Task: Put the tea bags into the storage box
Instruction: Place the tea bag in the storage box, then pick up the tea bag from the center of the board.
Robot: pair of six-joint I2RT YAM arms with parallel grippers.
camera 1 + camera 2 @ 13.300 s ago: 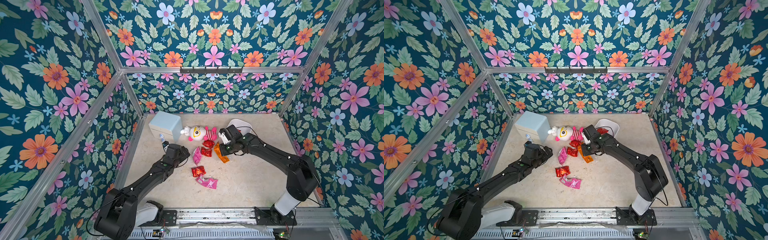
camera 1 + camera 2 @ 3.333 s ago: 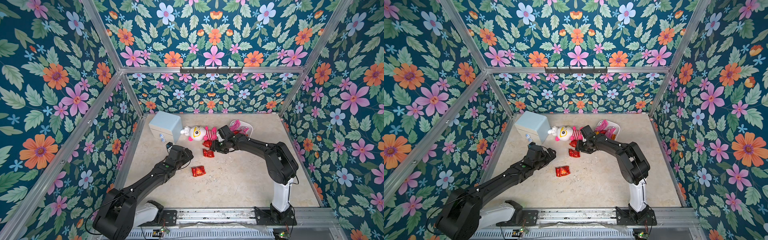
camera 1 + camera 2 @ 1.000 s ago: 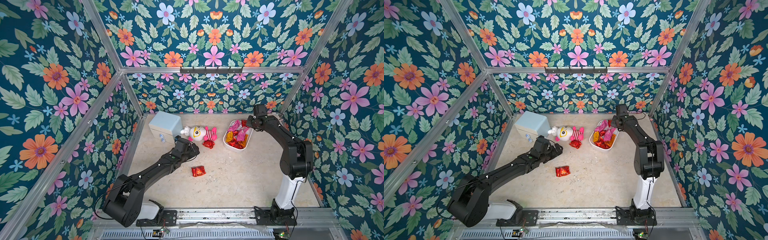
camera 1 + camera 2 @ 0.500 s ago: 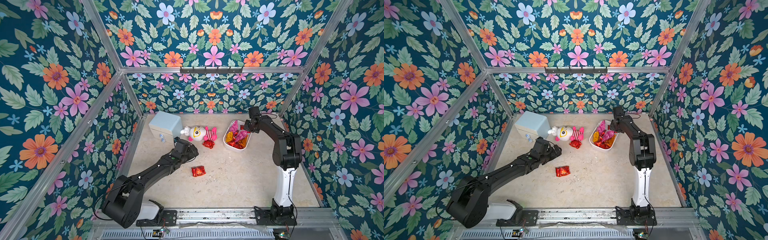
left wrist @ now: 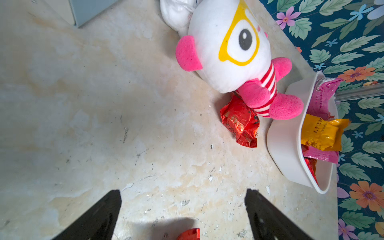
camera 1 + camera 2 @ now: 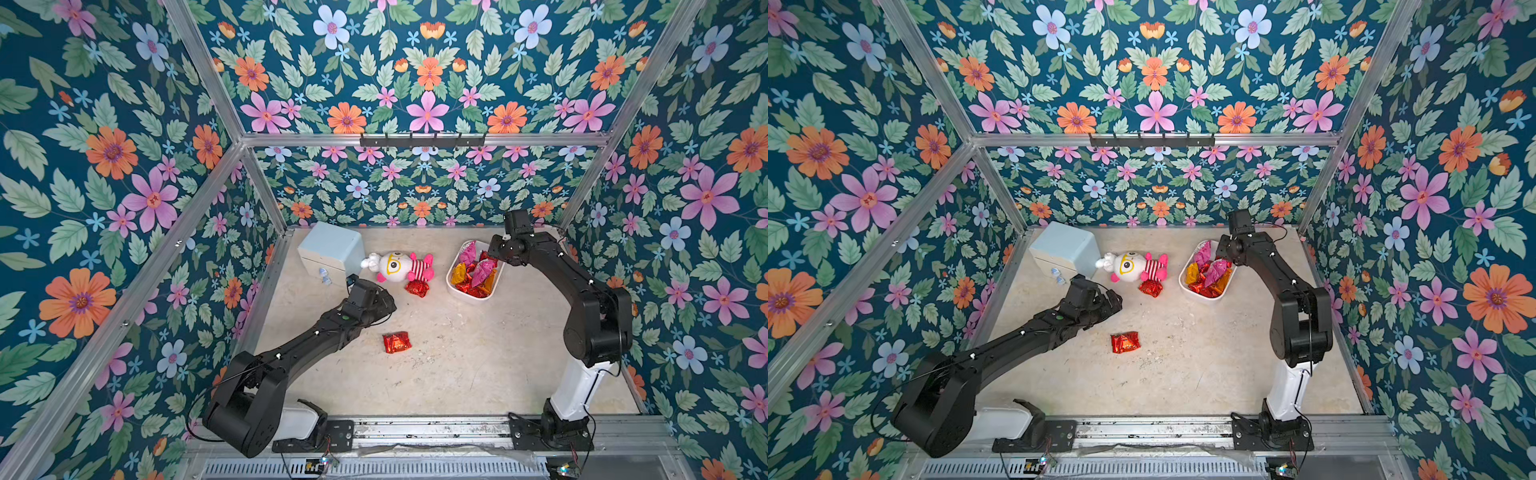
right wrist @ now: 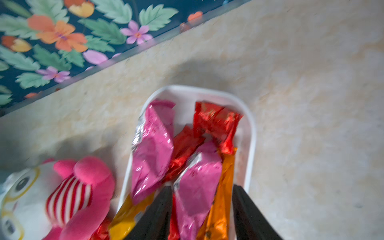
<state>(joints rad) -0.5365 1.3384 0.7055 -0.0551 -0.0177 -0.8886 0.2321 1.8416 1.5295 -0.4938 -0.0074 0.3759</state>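
Since a second ago the right fingers (image 7: 160,209) have gone from pressed together to spread, while the wrist stays above the storage box (image 6: 469,297). Compared with three seconds back, one red sachet has left the table (image 6: 457,374), and the box is far fuller than it was thirteen seconds ago.

The right wrist view is blurred, but it shows the fingers apart over one end of the box. A pink tea bag (image 7: 197,182) and an orange tea bag (image 7: 223,199) lie in the gap between them. The pink one reaches one finger but not the other, so it is not pinched.

The tea bags (image 6: 478,272) in the box are a loose heap of pink, red and orange-yellow, some leaning on the wall. In both top views the box sits toward the back right of the table, just beside the feet of the plush doll (image 6: 399,266).

Two sachets are still outside the box. A red tea bag (image 6: 1150,287) touches the doll's leg, on the side toward the front of the table. A second red tea bag (image 6: 397,342) lies alone in the middle of the table.

The left fingers (image 6: 386,302) are spread wide, low over bare table and aimed toward the doll, with the lone sachet near them. A pale blue cabinet (image 6: 330,249) stands at the back left, by the doll's head.
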